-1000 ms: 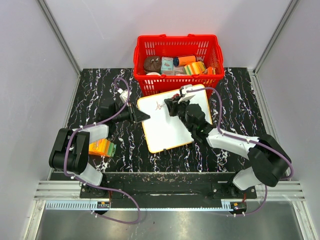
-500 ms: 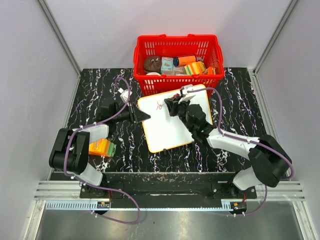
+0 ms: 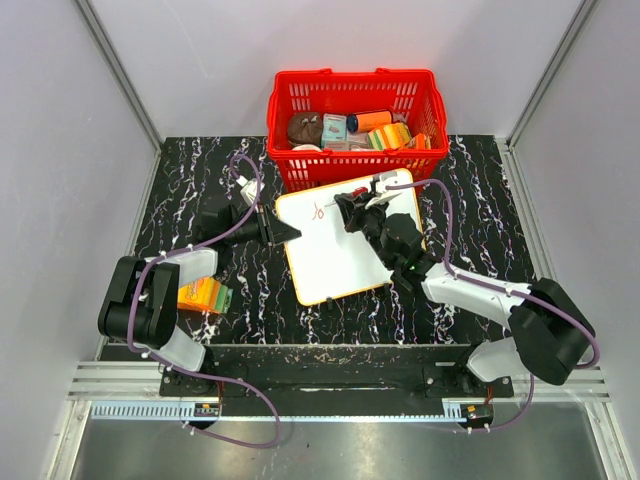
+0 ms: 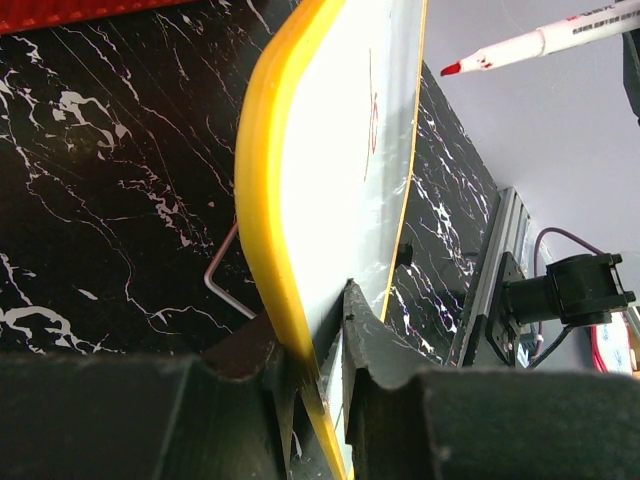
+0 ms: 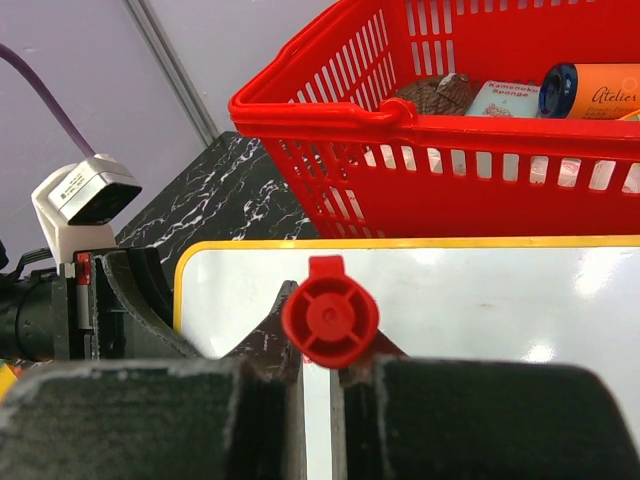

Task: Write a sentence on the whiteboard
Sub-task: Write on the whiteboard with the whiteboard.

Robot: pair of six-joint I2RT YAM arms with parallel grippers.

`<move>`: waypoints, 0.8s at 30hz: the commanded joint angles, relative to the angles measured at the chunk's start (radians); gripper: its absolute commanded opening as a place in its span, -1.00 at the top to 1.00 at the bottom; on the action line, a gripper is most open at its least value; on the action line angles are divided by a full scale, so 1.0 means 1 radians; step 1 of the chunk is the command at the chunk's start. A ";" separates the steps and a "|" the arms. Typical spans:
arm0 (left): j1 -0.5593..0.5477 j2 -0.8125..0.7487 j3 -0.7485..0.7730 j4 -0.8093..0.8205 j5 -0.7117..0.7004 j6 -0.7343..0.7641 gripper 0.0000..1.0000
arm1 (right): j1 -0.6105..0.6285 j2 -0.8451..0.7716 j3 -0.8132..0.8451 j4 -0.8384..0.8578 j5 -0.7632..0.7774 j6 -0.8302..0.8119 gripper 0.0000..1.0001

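Note:
The whiteboard (image 3: 345, 250) lies tilted on the black marble table, just in front of the red basket. My left gripper (image 3: 288, 233) is shut on its left yellow rim (image 4: 268, 200), with one finger on each face. A short red scribble (image 3: 318, 211), the start of the sentence, sits near the board's top left and also shows in the left wrist view (image 4: 372, 95). My right gripper (image 3: 352, 208) is shut on a red-tipped marker (image 4: 540, 45). The marker's red end cap (image 5: 330, 312) faces the right wrist camera. In the left wrist view the tip stands off the board surface.
The red basket (image 3: 357, 125) holding several packets and a bottle stands directly behind the board, its front wall (image 5: 450, 170) close to the board's far edge. An orange-green packet (image 3: 203, 294) lies by the left arm's base. Grey walls enclose the table on three sides.
My right gripper with the marker has shifted slightly right and away from the scribble. The left gripper and the board have not moved.

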 commanded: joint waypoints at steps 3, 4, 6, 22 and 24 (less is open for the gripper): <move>-0.024 0.026 0.003 -0.070 -0.140 0.208 1.00 | -0.002 0.019 0.039 0.058 0.039 -0.025 1.00; -0.024 0.023 0.003 -0.071 -0.141 0.209 1.00 | -0.002 0.024 0.039 0.058 0.041 -0.026 1.00; -0.024 0.026 0.003 -0.071 -0.141 0.209 1.00 | -0.002 0.029 0.043 0.060 0.042 -0.029 1.00; -0.029 0.028 0.006 -0.074 -0.135 0.212 1.00 | -0.001 0.078 0.051 0.069 0.061 -0.023 1.00; -0.029 0.028 0.006 -0.076 -0.137 0.212 1.00 | -0.002 0.084 0.056 0.063 0.061 -0.022 1.00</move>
